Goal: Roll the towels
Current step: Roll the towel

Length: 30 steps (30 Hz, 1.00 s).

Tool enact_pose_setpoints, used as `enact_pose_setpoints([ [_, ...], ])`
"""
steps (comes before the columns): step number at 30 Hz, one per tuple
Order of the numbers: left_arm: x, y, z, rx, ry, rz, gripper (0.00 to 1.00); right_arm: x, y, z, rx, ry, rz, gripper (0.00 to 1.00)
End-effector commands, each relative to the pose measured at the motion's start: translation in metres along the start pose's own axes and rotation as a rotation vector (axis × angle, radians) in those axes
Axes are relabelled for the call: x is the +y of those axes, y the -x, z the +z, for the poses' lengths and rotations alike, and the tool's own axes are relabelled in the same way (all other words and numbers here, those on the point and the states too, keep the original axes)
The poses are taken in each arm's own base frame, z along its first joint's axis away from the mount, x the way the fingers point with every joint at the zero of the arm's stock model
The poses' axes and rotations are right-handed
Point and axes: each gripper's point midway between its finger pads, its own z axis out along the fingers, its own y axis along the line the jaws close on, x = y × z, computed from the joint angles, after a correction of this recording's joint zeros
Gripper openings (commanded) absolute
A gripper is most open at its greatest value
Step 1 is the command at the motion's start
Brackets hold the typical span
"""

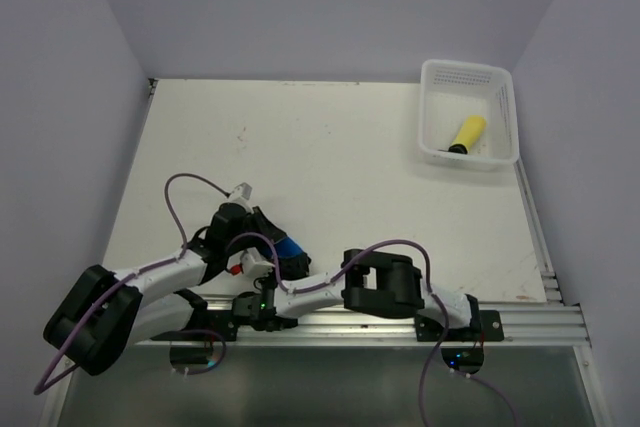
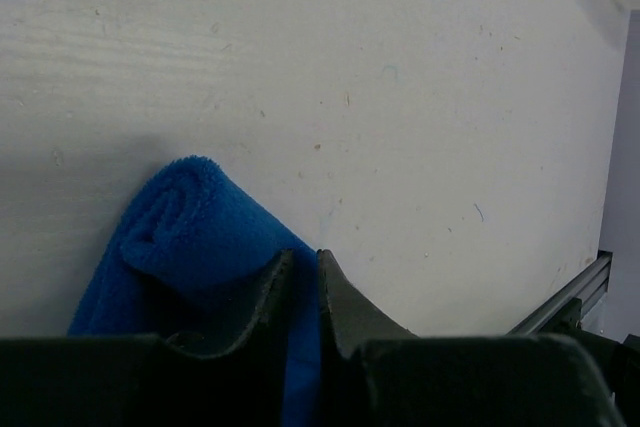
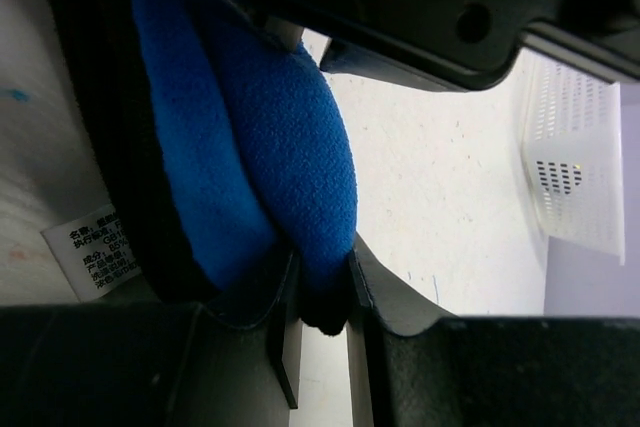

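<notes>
From above, you had both arms folded in toward the near edge of the table (image 1: 350, 167), left of centre, meeting over the blue towel (image 1: 291, 249). The left gripper (image 1: 270, 239) came at it from the left and the right gripper (image 1: 277, 267) from the near side. They were crowded so close that only a small patch of blue showed between them. The yellow towel (image 1: 467, 134) lay rolled inside the white basket (image 1: 470, 160) at the far right corner, well apart from the arms.

In the left wrist view, your left fingers (image 2: 350, 312) stood almost together, with a thin strip of blue cloth pinched between them. The rest of the towel bulged out to their left as a soft roll lying on the table (you could see the folded layers at its end). A corner of the basket just showed at the top right.

In the right wrist view, your right fingers (image 3: 390, 297) were clamped on a thick fold of the blue towel, dark at its lower tip. The cloth rose from there in two rounded layers toward the black body of the left gripper, which crossed the top of the picture. A white label (image 3: 85, 257) hung at the left beside the cloth, its print too small to read. The basket stood off to the right.
</notes>
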Motion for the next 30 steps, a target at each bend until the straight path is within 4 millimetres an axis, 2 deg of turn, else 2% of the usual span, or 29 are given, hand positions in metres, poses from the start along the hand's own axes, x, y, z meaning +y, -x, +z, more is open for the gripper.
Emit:
enact_pose_setpoints([
  [1, 0.018, -0.016, -0.001, 0.011, 0.017, -0.035, 0.2, 0.007, -0.002, -0.003, 0.013, 0.03, -0.004, 0.13],
  [3, 0.023, -0.019, 0.0, 0.013, 0.025, -0.045, 0.18, 0.007, -0.006, -0.004, 0.018, 0.049, -0.007, 0.21],
  [4, 0.029, -0.024, -0.001, 0.022, 0.036, -0.047, 0.18, 0.003, 0.001, -0.007, 0.007, 0.065, 0.017, 0.31],
  [6, 0.034, -0.026, 0.0, 0.017, 0.048, -0.05, 0.17, -0.001, 0.001, -0.01, 0.01, 0.084, 0.037, 0.4],
  [8, 0.041, -0.029, -0.001, 0.015, 0.067, -0.053, 0.17, -0.012, 0.012, -0.016, -0.004, 0.106, 0.097, 0.47],
  [10, 0.046, -0.031, -0.001, 0.01, 0.076, -0.055, 0.17, -0.016, 0.013, -0.02, -0.01, 0.132, 0.126, 0.49],
  [11, 0.046, -0.031, -0.001, 0.009, 0.075, -0.056, 0.17, -0.025, 0.023, -0.025, -0.025, 0.151, 0.169, 0.52],
  [12, 0.047, -0.032, -0.001, 0.01, 0.076, -0.056, 0.17, -0.025, 0.018, -0.026, -0.022, 0.173, 0.169, 0.54],
  [14, 0.048, -0.033, -0.001, 0.013, 0.082, -0.057, 0.17, -0.035, 0.034, -0.036, -0.055, 0.23, 0.246, 0.56],
  [15, 0.049, -0.033, 0.0, 0.014, 0.083, -0.057, 0.17, -0.033, 0.03, -0.039, -0.049, 0.277, 0.246, 0.57],
  [16, 0.049, -0.033, 0.0, 0.016, 0.086, -0.056, 0.17, -0.032, 0.035, -0.043, -0.06, 0.312, 0.277, 0.58],
  [18, 0.05, -0.033, 0.001, 0.015, 0.087, -0.056, 0.17, -0.041, 0.039, -0.051, -0.073, 0.364, 0.327, 0.6],
  [20, 0.051, -0.034, 0.001, 0.02, 0.094, -0.05, 0.17, -0.042, 0.039, -0.061, -0.072, 0.437, 0.363, 0.6],
  [23, 0.053, -0.035, 0.001, 0.022, 0.098, -0.045, 0.17, -0.053, 0.039, -0.073, -0.082, 0.521, 0.445, 0.6],
  [24, 0.054, -0.036, 0.001, 0.022, 0.098, -0.045, 0.17, -0.061, 0.034, -0.074, -0.081, 0.536, 0.477, 0.6],
  [26, 0.055, -0.037, 0.0, 0.023, 0.099, -0.046, 0.17, -0.06, 0.036, -0.077, -0.07, 0.613, 0.548, 0.59],
  [27, 0.056, -0.037, 0.0, 0.026, 0.103, -0.047, 0.17, -0.063, 0.031, -0.066, -0.036, 0.629, 0.616, 0.59],
  [28, 0.056, -0.038, 0.0, 0.027, 0.102, -0.046, 0.17, -0.068, 0.034, -0.063, -0.026, 0.663, 0.674, 0.58],
  [29, 0.055, -0.037, 0.0, 0.027, 0.099, -0.044, 0.17, -0.061, 0.035, -0.067, 0.007, 0.762, 0.713, 0.57],
  [30, 0.056, -0.039, 0.0, 0.03, 0.1, -0.045, 0.17, -0.065, 0.031, -0.049, 0.031, 0.767, 0.786, 0.56],
])
